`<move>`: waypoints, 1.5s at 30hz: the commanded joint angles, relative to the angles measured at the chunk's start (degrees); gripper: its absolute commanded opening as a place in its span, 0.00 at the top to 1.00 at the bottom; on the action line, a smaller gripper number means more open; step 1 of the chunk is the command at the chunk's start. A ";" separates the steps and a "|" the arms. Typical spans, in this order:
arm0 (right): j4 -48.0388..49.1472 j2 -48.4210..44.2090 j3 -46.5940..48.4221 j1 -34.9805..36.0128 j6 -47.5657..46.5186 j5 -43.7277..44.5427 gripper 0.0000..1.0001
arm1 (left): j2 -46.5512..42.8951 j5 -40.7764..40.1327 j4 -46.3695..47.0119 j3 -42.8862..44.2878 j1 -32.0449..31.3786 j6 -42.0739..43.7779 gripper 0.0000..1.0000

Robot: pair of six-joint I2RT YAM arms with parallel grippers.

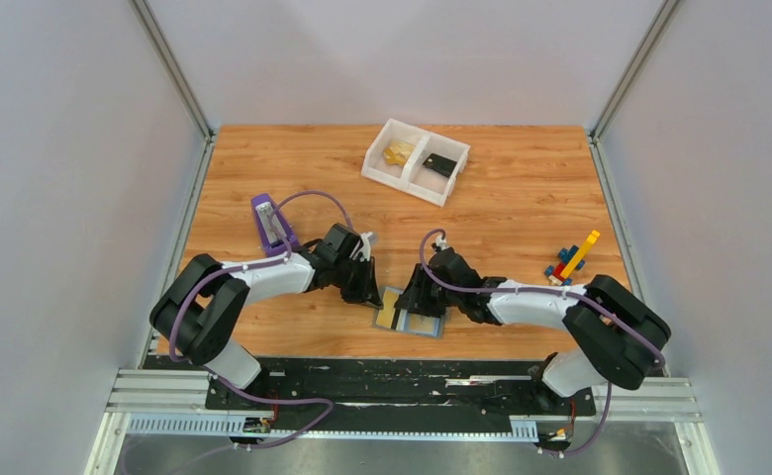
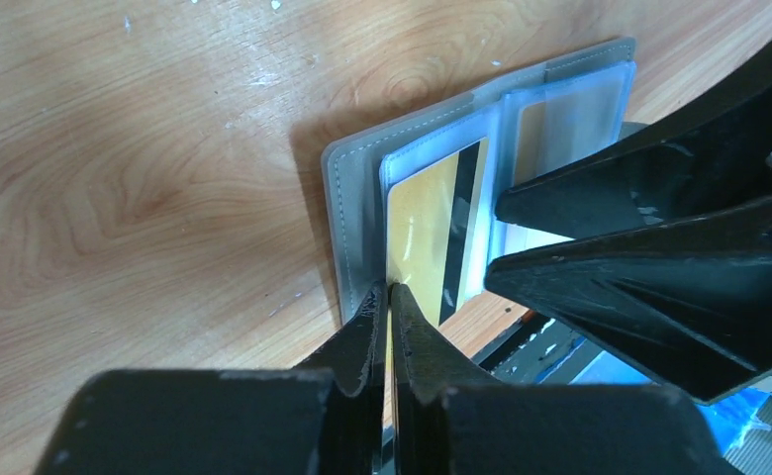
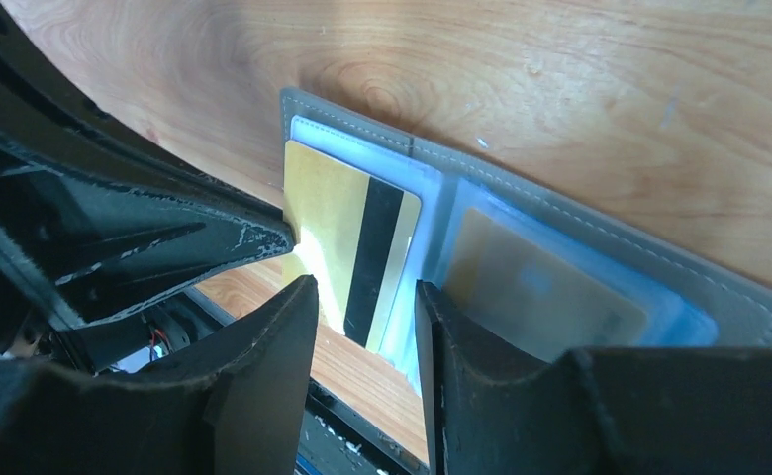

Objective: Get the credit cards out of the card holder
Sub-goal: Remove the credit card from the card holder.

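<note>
So the card holder (image 1: 411, 319) is lying open and flat on the worktop (image 1: 293, 178), right by the near edge between the two arms, and both wrists are crowding in over it. The left jaws are pinching fully shut on the near edge of a gold card (image 2: 424, 230), the one with the black stripe. It's sticking partway out of the clear sleeve on the panel on the left arm's side. Grabbing it by that exposed edge is making sense to me, since most of the card isn't tucked under plastic.

The right jaws are sitting a little way open with nothing between them, tips pointing down at the sleeves near the fold. I'm reading that as pinning the holder so it isn't sliding along with the card during the pull. I can't tell for sure whether the tips are actually touching the plastic, though.

A second card (image 3: 530, 287) is showing through the sleeve on the other panel, fully tucked in, so I'm guessing there's plenty left to do. The white tray (image 1: 417, 160) is sitting well apart at the far side, with something gold in one compartment and a black piece in the other. I'm not able to say what the gold thing is
</note>
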 commanded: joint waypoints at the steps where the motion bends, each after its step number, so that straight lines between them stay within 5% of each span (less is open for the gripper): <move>1: 3.79 3.83 2.89 0.52 1.18 -1.45 0.58 | -1.23 0.37 0.23 -1.03 1.06 0.69 0.96; 13: 4.29 7.30 3.68 1.15 2.55 -1.79 0.58 | -1.01 2.08 0.59 -1.96 2.38 -0.02 0.95; 26: 4.75 5.65 1.60 1.27 2.12 -0.64 0.59 | -4.56 13.44 7.76 -5.35 5.62 -6.09 1.00; 36: 4.75 2.32 -0.83 1.05 1.18 0.88 0.60 | -8.39 8.98 -0.05 -3.70 6.16 -2.64 1.00; 45: 3.65 -5.68 2.81 3.93 -15.59 3.57 0.54 | -11.91 10.85 -0.14 -2.80 6.16 -4.42 1.00</move>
